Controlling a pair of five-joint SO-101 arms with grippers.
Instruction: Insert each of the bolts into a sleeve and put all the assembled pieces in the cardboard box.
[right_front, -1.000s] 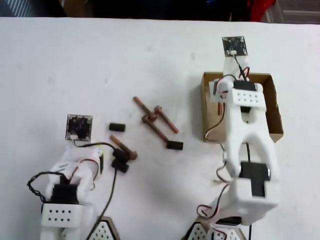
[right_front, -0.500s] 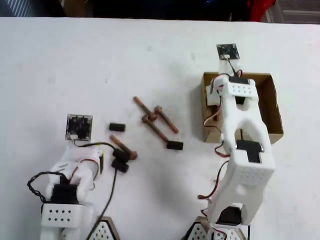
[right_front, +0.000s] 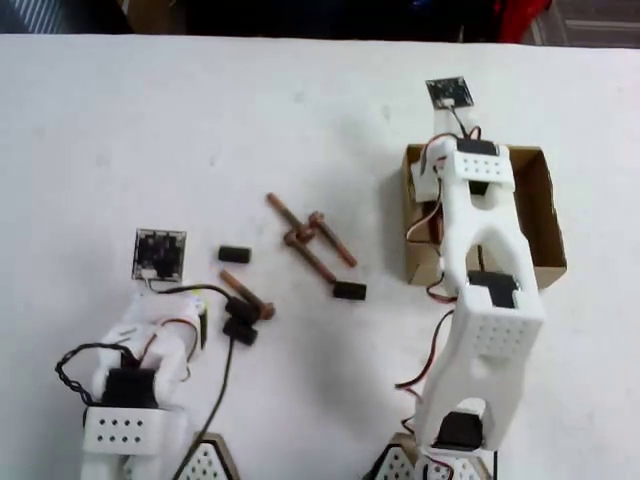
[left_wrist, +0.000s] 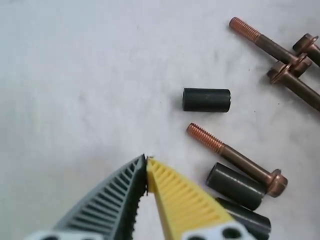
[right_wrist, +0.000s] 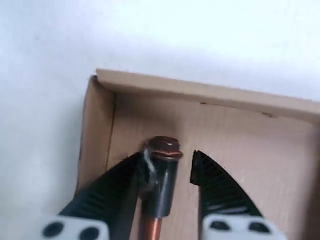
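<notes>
Bolts (left_wrist: 235, 155) look stiff, light and roll-prone, best pinched mid-shank; right gripper (right_wrist: 167, 158) gapes around a sleeved one (right_wrist: 164, 186) in the box (right_wrist: 200, 92), left gripper (left_wrist: 146, 163) closed empty.

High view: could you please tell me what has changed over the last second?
The right arm stretched farther out over the cardboard box, and its wrist moved toward the box's far wall. No take or release can be made out. The left arm, the loose bolts and the sleeves stayed put.
</notes>
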